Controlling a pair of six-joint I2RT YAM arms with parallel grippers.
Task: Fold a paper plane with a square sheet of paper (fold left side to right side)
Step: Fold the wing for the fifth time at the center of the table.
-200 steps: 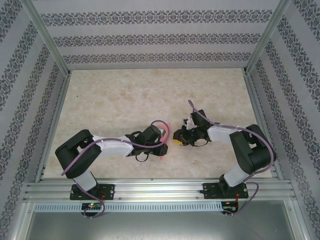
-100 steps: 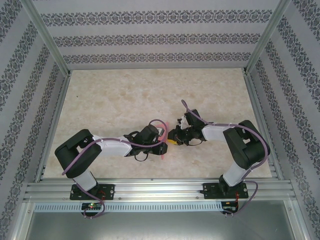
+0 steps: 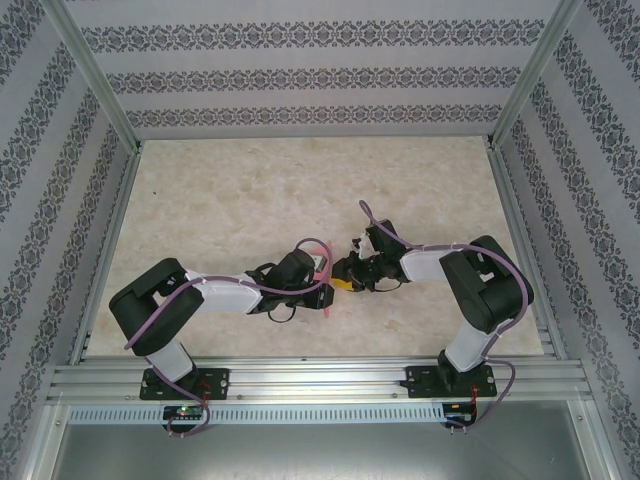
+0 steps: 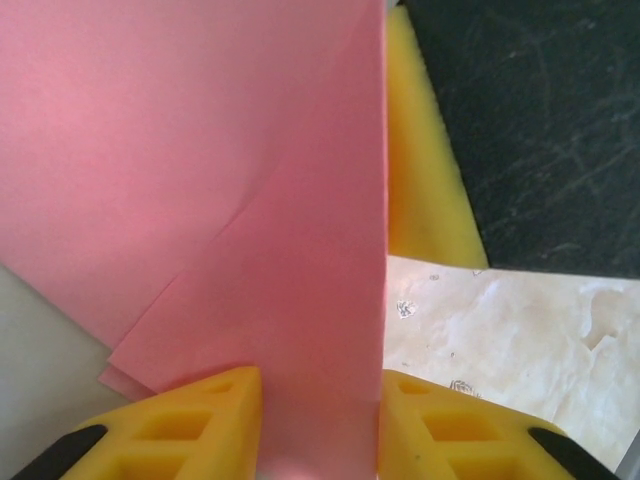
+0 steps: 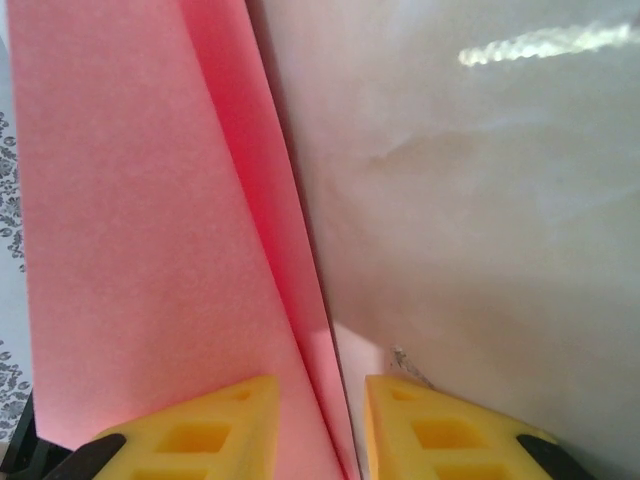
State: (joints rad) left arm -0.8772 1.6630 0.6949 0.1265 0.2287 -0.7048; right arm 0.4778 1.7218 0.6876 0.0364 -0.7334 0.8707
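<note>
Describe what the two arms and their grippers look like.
Both the left arm and right arm have white link shells, black joints and black bases, with a purple cable looping along each. The left gripper and right gripper carry yellow fingers with angular cut-outs.

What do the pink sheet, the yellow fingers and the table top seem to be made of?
The sheet: thin matte paper, as sharp creases and layered edges show. The left fingers: probably moulded yellow plastic or rubber, dull, with hollow triangular cells. The table top: smooth, marble-patterned; stone or printed laminate, I cannot tell.
</note>
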